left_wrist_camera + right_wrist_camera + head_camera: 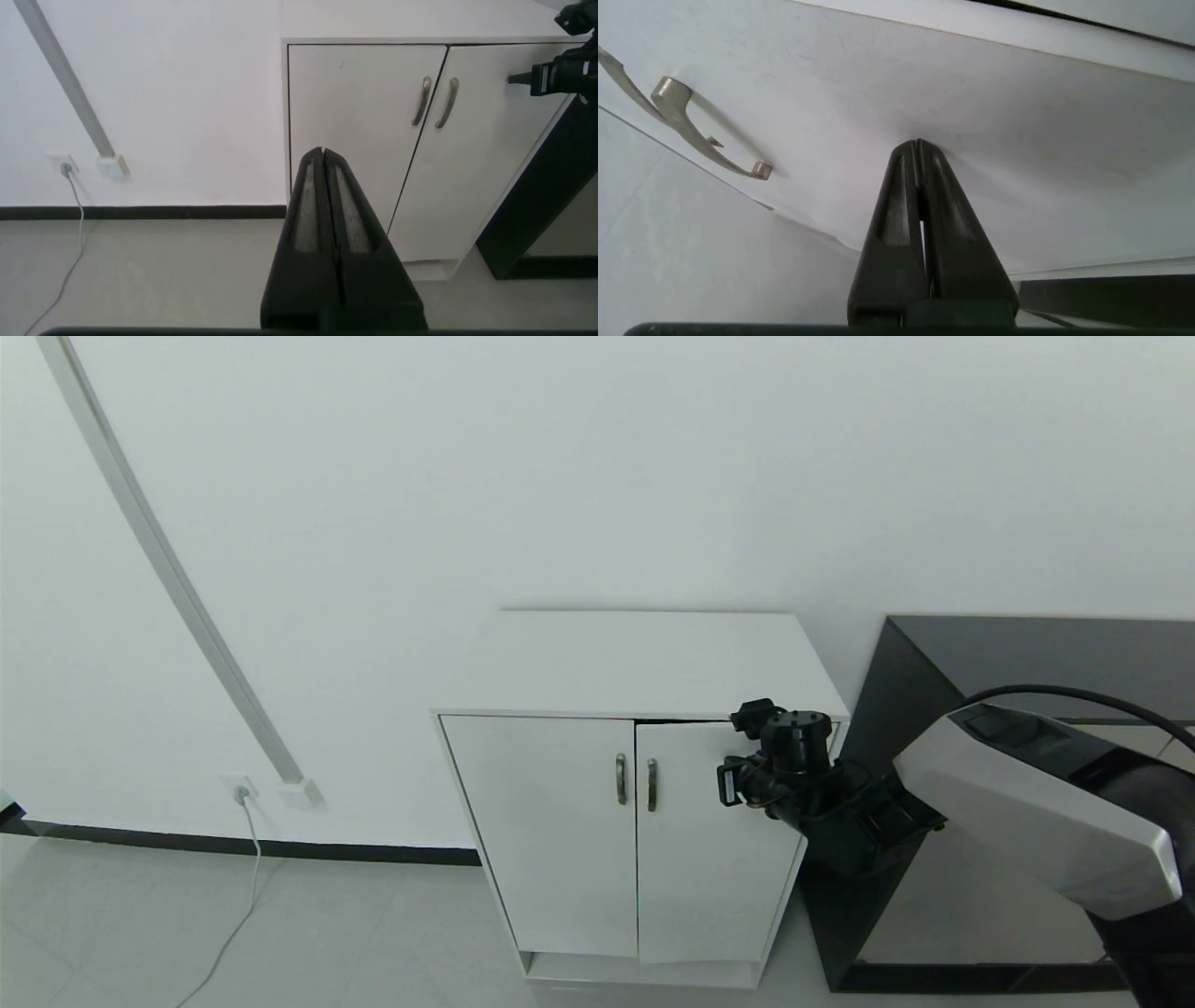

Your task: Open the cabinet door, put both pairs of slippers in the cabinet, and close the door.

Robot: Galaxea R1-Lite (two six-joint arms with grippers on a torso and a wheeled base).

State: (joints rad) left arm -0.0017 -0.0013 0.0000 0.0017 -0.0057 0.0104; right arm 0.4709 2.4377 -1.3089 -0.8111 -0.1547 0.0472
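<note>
Right gripper (918,149) with fingers pressed together, tip against the cabinet (644,663) on its right door (709,887).

Touching the bare door panel near its metal handle (719,154), not on it. Thin dark slit along that door's top edge; left door (551,840) flush, both handles side by side at the middle seam. Left gripper (322,157) likewise closed on nothing, held low and well back from the cabinet front. Just beside the cabinet's right side, a black glossy unit (901,663), right arm in front of it. Farther left on the wall, a slanting conduit (159,551), a socket (240,791) and a grey cable (247,896) trailing down to the floor.
</note>
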